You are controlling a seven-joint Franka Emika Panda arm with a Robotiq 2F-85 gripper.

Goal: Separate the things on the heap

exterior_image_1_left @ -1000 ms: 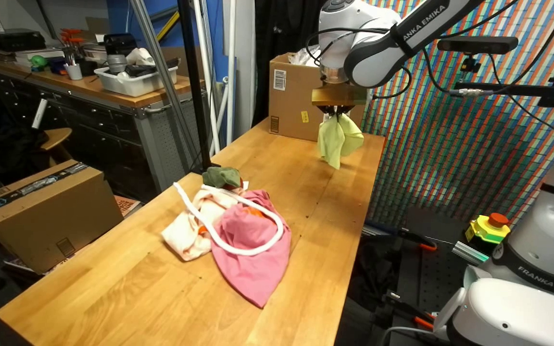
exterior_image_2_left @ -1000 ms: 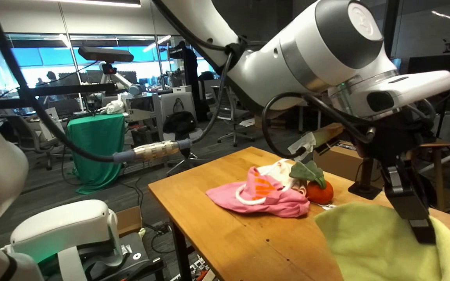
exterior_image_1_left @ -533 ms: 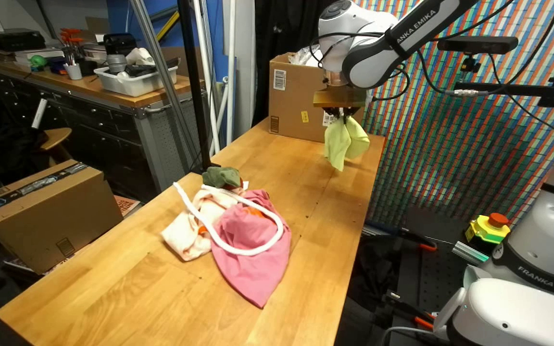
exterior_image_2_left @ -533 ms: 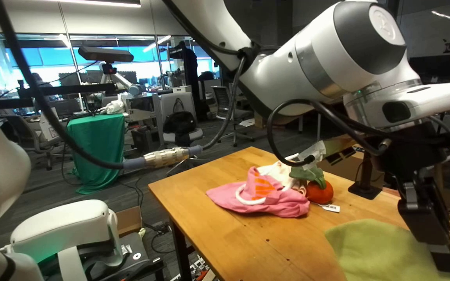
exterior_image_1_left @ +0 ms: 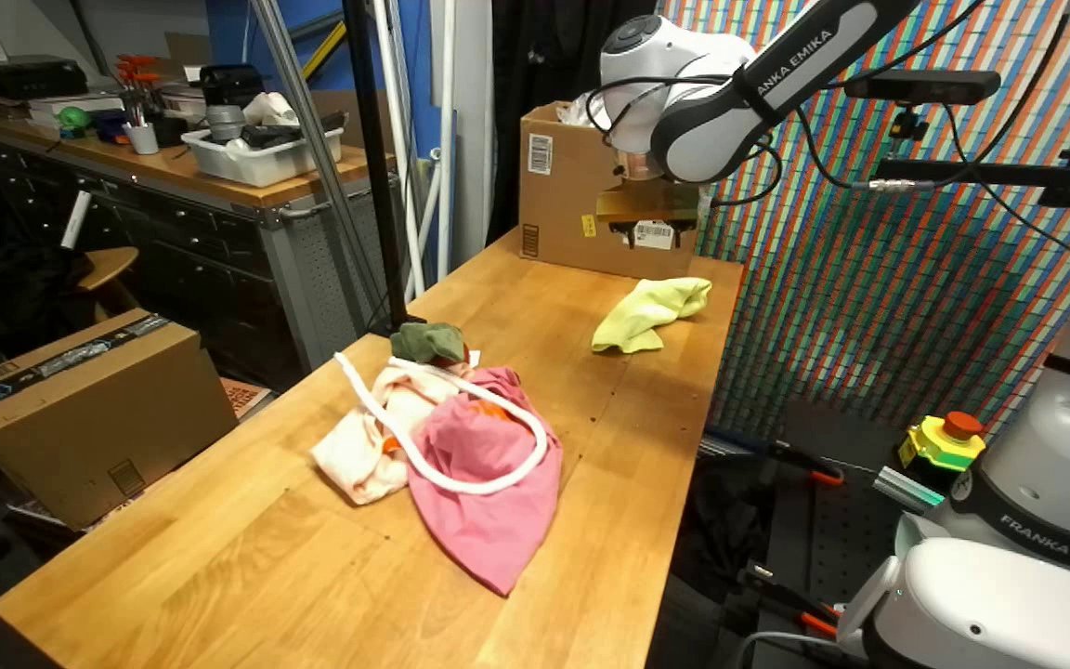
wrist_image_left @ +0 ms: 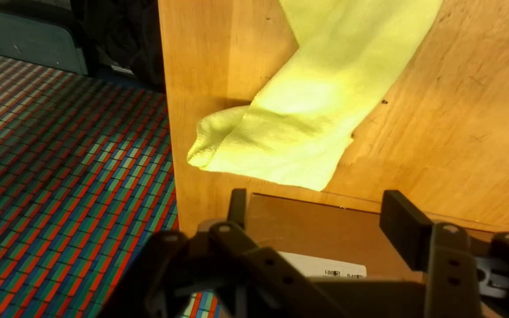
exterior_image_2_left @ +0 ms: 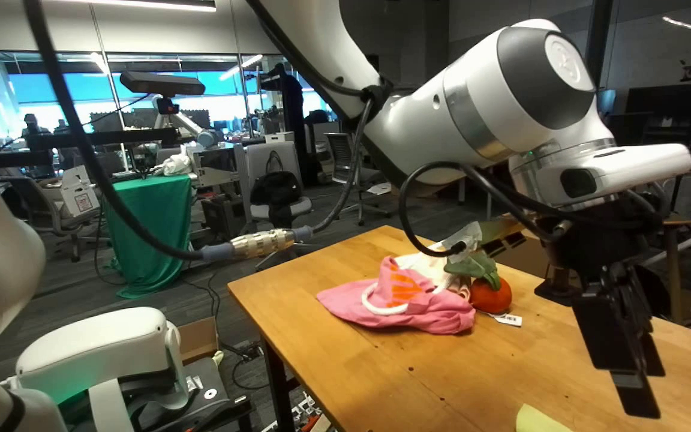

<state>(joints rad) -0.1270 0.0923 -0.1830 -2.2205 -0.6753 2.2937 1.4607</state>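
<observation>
We see a robotics lab: a Franka robot arm (exterior_image_2_left: 441, 120) over a wooden table (exterior_image_1_left: 628, 446), a red emergency-stop button (exterior_image_1_left: 962, 426), a mounted camera (exterior_image_1_left: 920, 86), a cluttered workbench (exterior_image_1_left: 187, 221) and office chairs (exterior_image_2_left: 257, 161).

In an exterior view, cam's high, facing along table (exterior_image_1_left: 238, 557); in an exterior view, nr. arm (exterior_image_2_left: 459, 108), facing windows (exterior_image_2_left: 39, 87); both incl. pink cloth (exterior_image_1_left: 489, 530)! Wrist cam: close, down on yellow cloth (wrist_image_left: 316, 92).

Arm (exterior_image_2_left: 420, 123) aloft, jaws wide apart
</observation>
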